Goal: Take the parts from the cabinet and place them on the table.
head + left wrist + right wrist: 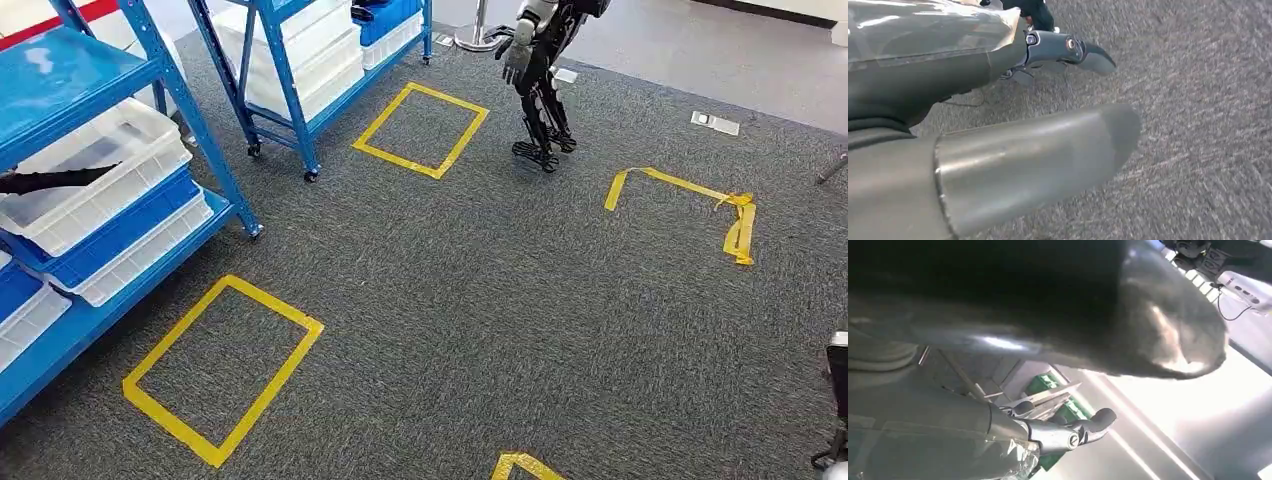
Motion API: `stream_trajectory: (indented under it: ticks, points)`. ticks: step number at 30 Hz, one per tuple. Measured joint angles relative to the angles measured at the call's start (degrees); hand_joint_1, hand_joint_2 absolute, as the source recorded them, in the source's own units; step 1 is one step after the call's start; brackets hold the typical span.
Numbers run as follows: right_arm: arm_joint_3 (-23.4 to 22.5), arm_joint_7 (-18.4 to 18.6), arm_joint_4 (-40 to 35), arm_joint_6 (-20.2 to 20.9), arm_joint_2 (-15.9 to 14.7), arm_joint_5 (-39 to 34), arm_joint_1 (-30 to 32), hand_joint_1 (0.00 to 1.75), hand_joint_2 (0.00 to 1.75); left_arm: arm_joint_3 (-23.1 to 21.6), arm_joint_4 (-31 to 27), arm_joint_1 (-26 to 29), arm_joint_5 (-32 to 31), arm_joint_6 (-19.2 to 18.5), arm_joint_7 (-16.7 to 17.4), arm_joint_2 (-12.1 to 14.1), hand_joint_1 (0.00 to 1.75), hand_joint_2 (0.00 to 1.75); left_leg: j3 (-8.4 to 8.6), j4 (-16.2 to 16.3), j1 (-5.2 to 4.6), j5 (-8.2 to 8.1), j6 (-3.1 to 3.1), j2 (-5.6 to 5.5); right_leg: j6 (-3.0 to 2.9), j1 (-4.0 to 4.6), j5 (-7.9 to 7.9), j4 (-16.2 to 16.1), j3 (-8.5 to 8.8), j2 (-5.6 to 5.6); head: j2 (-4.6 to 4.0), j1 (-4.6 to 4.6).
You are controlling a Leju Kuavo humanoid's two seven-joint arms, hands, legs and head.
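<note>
The left hand (1048,100) hangs over grey carpet (1198,125), its thick thumb and a darker finger apart with nothing between them. The right hand (1058,405) has fingers extended and holds nothing that can be seen (its wrist view is dim and glary). In the head view, the blue cabinet (150,60) stands far to the left side, white and blue bins (100,170) on its shelves; their contents cannot be made out.

Floor (480,300): rough, matt grey carpet
Shelving (200,130), upper left: glossy blue-painted metal
Bins (90,190): smooth translucent white plastic
Floor markings (215,370): smooth yellow tape
Left hand (1048,145): smooth grey thumb, dull sheen
</note>
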Motion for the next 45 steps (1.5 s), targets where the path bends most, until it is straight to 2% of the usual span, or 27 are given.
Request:
stream_trajectory:
  ticks: [4, 6, 9, 11, 13, 15, 16, 17, 21, 23, 25, 26, 27, 30, 31, 32, 33, 35, 36, 37, 38, 39, 40, 42, 43, 44, 45]
  points:
    - [0.26, -0.02, 0.26, -0.11, -0.20, 0.24, -0.40, 0.00, 0.00, 0.44, 0.00, -0.01, 0.15, -0.04, -0.20, 0.11, 0.00, 0.00, -0.16, -0.19, -0.38, -0.02, 0.90, -0.09, 0.54, -0.22, 0.18, -0.38, 0.08, -0.13, 0.00, -0.02]
    - [0.39, -0.09, 0.37, -0.17, -0.46, 0.28, -0.38, 0.00, 0.00, 0.44, 0.00, -0.09, 0.15, -0.07, -0.26, 0.00, 0.00, 0.00, 1.16, -2.04, 0.38, 0.93, 1.52, -0.09, 0.84, -0.15, -0.33, 0.54, -0.25, 0.37, 0.00, 0.06]
    - [0.42, -0.15, 0.52, -0.42, -0.70, 0.42, -0.40, 0.00, 0.00, 0.48, 0.00, -0.11, 0.15, -0.53, -0.28, -0.07, 0.00, 0.00, 1.25, -2.34, 0.64, 0.91, 1.95, -0.35, 0.18, -0.33, -5.19, 12.16, -6.21, 1.14, 0.00, 0.11]
    - [0.63, -0.17, 0.87, -0.52, -0.70, 0.59, -0.25, 0.00, 0.00, 0.48, 0.00, -0.08, 0.15, -0.92, -0.09, -0.07, 0.00, 0.00, 1.31, -2.30, 0.66, 0.68, 1.79, -0.66, 0.82, -0.74, -5.75, 16.94, -9.17, 1.15, 0.00, 0.09]
    - [0.77, -0.33, 1.07, -0.90, -0.98, 0.50, -0.27, 0.00, 0.00, 0.50, 0.02, 0.01, 0.02, -0.96, 0.46, -0.15, 0.00, 0.00, 1.84, -2.18, 1.00, 0.25, 1.23, -0.98, 2.43, -1.24, -2.30, 10.85, -6.63, 1.15, 0.00, 0.09]
    - [0.98, -0.39, 1.38, -1.05, -1.31, 0.39, -0.29, 0.00, 0.00, 0.52, 0.02, 0.00, -0.11, -0.94, 0.85, -0.15, 0.00, 0.00, 2.36, -1.60, 1.36, -0.62, 0.22, -1.26, 3.92, -1.87, 1.56, 0.42, -1.52, 1.16, 0.00, 0.20]
    - [1.09, -0.46, 1.77, -1.18, -1.33, 0.26, -0.51, 0.00, 0.00, 0.50, 0.02, -0.01, -0.26, -0.85, 1.09, 0.15, 0.00, 0.00, 2.20, -1.28, 1.05, -1.35, -0.41, -1.38, 3.26, -1.29, 0.59, 0.06, -1.25, 1.43, 0.00, 0.26]
    - [1.22, -0.55, 1.88, -1.36, -1.55, 0.22, -0.44, 0.00, 0.00, 0.50, 0.02, -0.05, -0.29, -0.74, 1.22, 0.11, 0.00, 0.00, 2.31, -1.24, 1.06, -1.87, -0.67, -1.44, 2.08, -1.31, 0.49, -0.12, -1.12, 1.52, 0.00, 0.15]
    - [1.68, -0.77, 2.38, -1.73, -2.19, -0.24, -0.40, 0.00, 0.00, 0.55, 0.04, -0.03, -0.35, -0.59, 1.62, 0.09, 0.00, 0.00, 2.55, -0.75, 1.55, -2.45, -1.30, -1.28, 0.40, -1.45, 0.05, -0.29, -0.01, 1.59, 0.02, 0.11]
    - [1.83, -0.83, 2.40, -1.86, -2.55, -0.33, -0.58, 0.00, 0.00, 0.52, 0.07, -0.06, -0.33, -0.57, 1.62, 0.07, 0.00, 0.00, -1.37, 6.45, 1.64, -4.95, -1.84, -0.86, -0.72, -1.29, -0.74, -0.30, 1.00, 1.42, 0.00, -0.09]
    - [1.97, -0.85, 2.60, -1.90, -2.67, -0.37, -0.65, 0.00, 0.00, 0.52, 0.07, 0.07, -0.26, -0.57, 1.68, 0.04, 0.00, 0.00, -8.06, 15.83, 1.73, -7.12, -1.99, -0.73, -1.02, -0.93, -1.65, -0.29, 1.74, 1.40, 0.00, -0.11]
    - [2.03, -0.85, 2.73, -1.97, -2.71, -0.42, -0.61, 0.00, 0.00, 0.54, 0.09, 0.23, -0.24, -0.57, 1.73, -0.04, 0.00, 0.00, -10.56, 18.11, 1.74, -6.56, -1.84, -0.72, -1.11, -0.75, -2.25, -0.29, 2.28, 1.43, 0.00, -0.15]
    - [2.10, -0.85, 2.78, -2.08, -2.73, -0.44, -0.60, 0.00, 0.00, 0.57, 0.13, 0.45, -0.18, -0.57, 1.75, -0.09, 0.00, 0.00, -11.54, 17.12, 1.74, -4.22, -1.54, -0.73, -1.13, -0.50, -2.92, -0.30, 3.09, 1.54, 0.00, -0.15]
    - [2.30, -0.85, 2.78, -2.40, -3.02, -0.61, -0.62, 0.00, 0.00, 0.61, 0.22, 0.52, -0.18, -0.66, 1.75, -0.13, 0.00, 0.00, -8.37, 3.84, 1.38, 6.62, 0.36, -0.75, -1.18, 0.06, -5.14, -0.48, 5.94, 1.69, 0.00, -0.13]
    - [2.36, -0.83, 2.84, -2.64, -2.95, -0.61, -0.51, 0.00, 0.00, 0.61, 0.24, 0.47, -0.13, -0.76, 1.77, 0.00, 0.00, 0.00, -7.89, 3.28, 1.23, 6.01, 1.03, -0.61, -1.16, -0.40, -5.74, -1.23, 6.37, 1.72, 0.00, 0.07]
    - [2.38, -0.83, 2.95, -2.80, -2.93, -0.61, -0.89, 0.00, 0.00, 0.57, 0.37, 0.41, -0.09, -0.85, 1.77, -0.15, 0.00, 0.00, -6.36, 2.45, 0.52, 5.32, 1.20, -0.40, -0.59, 0.51, -6.15, -1.64, 6.84, 1.67, 0.00, 0.05]
    - [2.49, -0.83, 3.02, -2.82, -3.02, -0.61, -0.86, 0.00, 0.00, 0.55, 0.39, 0.38, -0.09, -0.85, 1.79, -0.09, 0.00, 0.00, -5.47, 1.13, 0.04, 3.95, 1.60, -0.39, -0.26, -0.44, -6.25, -2.21, 7.11, 1.69, 0.00, -0.07]
    - [2.73, -0.79, 3.15, -3.02, -2.88, -0.61, -0.62, 0.00, 0.00, 0.59, 0.42, 0.42, -0.09, -0.85, 1.81, 0.15, 0.00, 0.00, -3.85, -0.44, -0.38, 2.87, 1.94, -0.45, 1.11, -0.66, -5.27, -1.53, 8.94, 1.50, 0.00, -0.31]
    - [2.84, -0.72, 3.15, -3.10, -2.93, -0.61, -0.57, 0.00, 0.00, 0.61, 0.44, 0.32, -0.13, -0.85, 1.86, 0.17, 0.00, 0.00, -1.98, -1.47, 0.24, 2.88, 2.05, -0.70, 1.61, -0.45, -4.96, 0.51, 7.62, 1.49, 0.04, -0.35]
    - [3.06, -0.74, 3.26, -3.17, -2.84, -0.63, -0.57, 0.00, 0.00, 0.61, 0.44, 0.28, -0.22, -0.83, 1.88, 0.20, 0.00, 0.00, -0.49, -2.08, 0.20, 2.24, 2.34, -0.77, 2.03, -0.72, -3.60, 5.36, 5.66, 1.59, -0.04, -0.32]
    - [3.10, -0.77, 3.26, -3.26, -2.86, -0.66, -0.53, 0.00, 0.00, 0.59, 0.42, 0.25, -0.26, -0.83, 1.88, 0.31, 0.00, 0.00, 0.31, -2.31, 0.26, 1.64, 2.81, -0.78, 1.95, -0.71, -3.39, 10.73, 2.10, 1.63, 0.02, -0.57]
    - [3.10, -0.74, 3.26, -3.28, -2.93, -0.66, -0.35, 0.00, 0.00, 0.59, 0.44, 0.25, -0.26, -0.83, 1.88, 0.35, 0.00, 0.00, 1.11, -2.36, 0.47, 0.92, 2.69, -0.93, 1.69, -0.67, -4.46, 14.86, -1.51, 1.62, 0.00, -0.35]
    - [3.10, -0.72, 3.28, -3.28, -2.91, -0.66, -0.09, 0.00, 0.00, 0.57, 0.46, 0.28, -0.26, -0.85, 1.88, 0.24, 0.00, 0.00, 2.11, -2.39, 0.64, -0.02, 2.51, -1.04, 1.18, -0.73, -6.99, 17.56, -4.73, 1.63, 0.00, -0.37]
    - [3.21, -0.72, 3.28, -3.30, -2.91, -0.66, 0.22, 0.00, 0.00, 0.61, 0.50, 0.55, -0.26, -0.85, 1.95, -0.02, 0.00, 0.00, 4.61, -2.38, 1.10, -1.93, 1.92, -1.27, 1.10, -1.05, -11.06, 17.14, -8.58, 1.59, 0.00, -0.35]
    - [3.17, -0.72, 3.28, -3.39, -2.91, -0.66, 0.37, 0.00, 0.00, 0.61, 0.50, 0.58, -0.28, -0.85, 1.82, -0.15, 0.00, 0.00, 5.92, -2.34, 1.36, -2.59, 1.55, -1.31, 1.55, -1.19, -11.37, 14.78, -9.19, 1.57, 0.00, -0.37]
    - [3.15, -0.72, 3.26, -3.45, -2.84, -0.66, 0.48, 0.00, 0.00, 0.61, 0.50, 0.57, -0.48, -0.79, 1.68, -0.30, 0.00, 0.00, 7.45, -2.32, 1.77, -3.76, 1.13, -1.43, 2.39, -1.39, -9.69, 10.94, -9.31, 1.52, 0.00, -0.35]
    - [3.15, -0.72, 3.26, -3.47, -2.67, -0.61, 0.59, 0.00, 0.00, 0.59, 0.50, 0.56, -0.70, -0.74, 1.68, -0.33, 0.00, 0.00, 8.62, -2.26, 1.98, -4.87, 0.70, -1.53, 4.24, -1.67, -5.46, 6.97, -9.31, 1.40, 0.00, -0.33]
